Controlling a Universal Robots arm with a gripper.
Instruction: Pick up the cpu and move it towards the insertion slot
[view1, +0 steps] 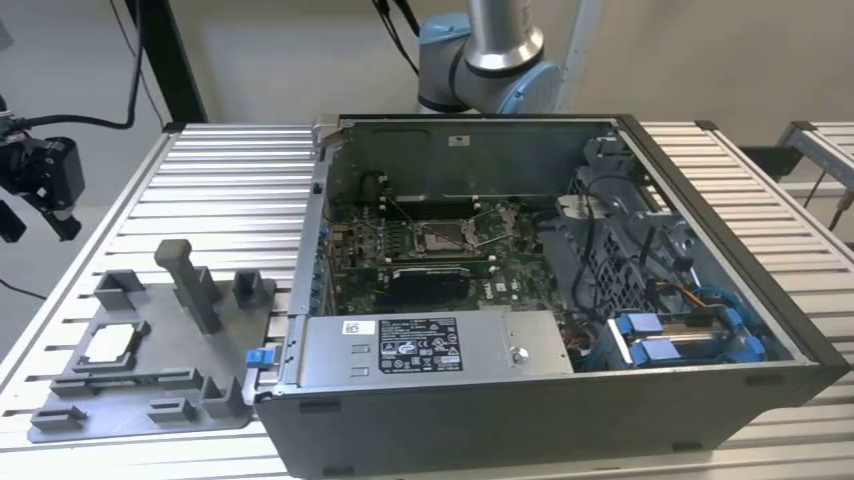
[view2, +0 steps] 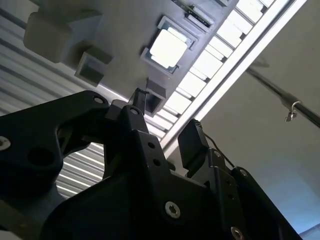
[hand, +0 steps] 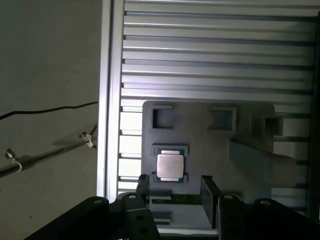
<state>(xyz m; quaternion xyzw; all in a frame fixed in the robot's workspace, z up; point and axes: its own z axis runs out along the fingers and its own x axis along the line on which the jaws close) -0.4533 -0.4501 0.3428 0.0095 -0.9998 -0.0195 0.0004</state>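
The cpu (view1: 110, 343), a pale square chip, lies flat in a recess of the grey fixture tray (view1: 150, 372) at the exterior view's left. Both wrist views show the cpu (hand: 170, 166) (view2: 169, 48) from above, beyond the fingertips. My gripper (view1: 38, 222) hangs in the air well above and left of the tray, past the table's edge. It is open, with nothing between its black fingers (hand: 207, 186) and not touching the chip. The insertion slot (view1: 441, 237), a shiny metal-framed socket, sits on the green board inside the open computer case.
The open computer case (view1: 561, 380) takes up the table's middle and right, with tall walls, a power supply (view1: 427, 345) and blue-tagged cables (view1: 667, 335). Upright grey blocks (view1: 194, 285) rise from the tray near the cpu. The arm's base (view1: 483, 55) stands behind the case. The ribbed table (view1: 227, 190) surrounds both.
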